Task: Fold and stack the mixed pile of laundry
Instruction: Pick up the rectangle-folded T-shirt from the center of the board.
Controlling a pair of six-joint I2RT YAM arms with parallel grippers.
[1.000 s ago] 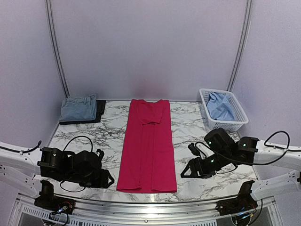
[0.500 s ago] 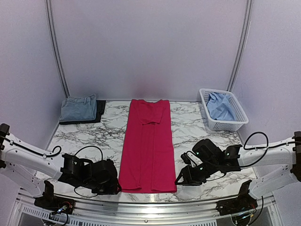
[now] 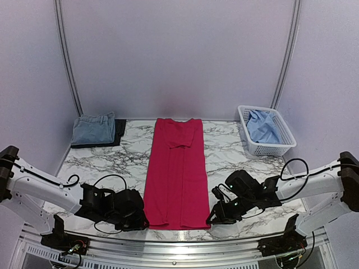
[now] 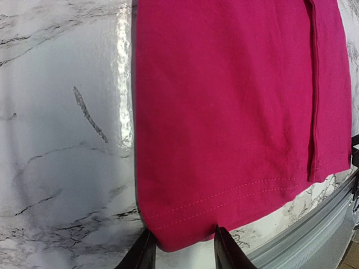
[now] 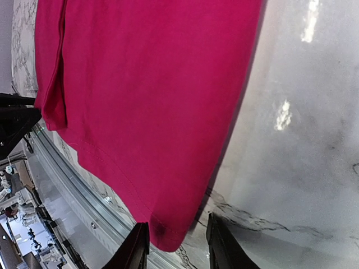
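The pink-red T-shirt [image 3: 176,168] lies in a long strip down the middle of the desk [image 3: 230,145]. The left tool [image 4: 182,249] and the right tool [image 5: 176,241] are each part open around a near corner, holding nothing yet. If one pinches only the top layer, or misses, the strip may open up and fold crooked

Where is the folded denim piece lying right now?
In the top view, the denim piece lies at the far left corner of the table, on top of a dark garment, left of the pink T-shirt.
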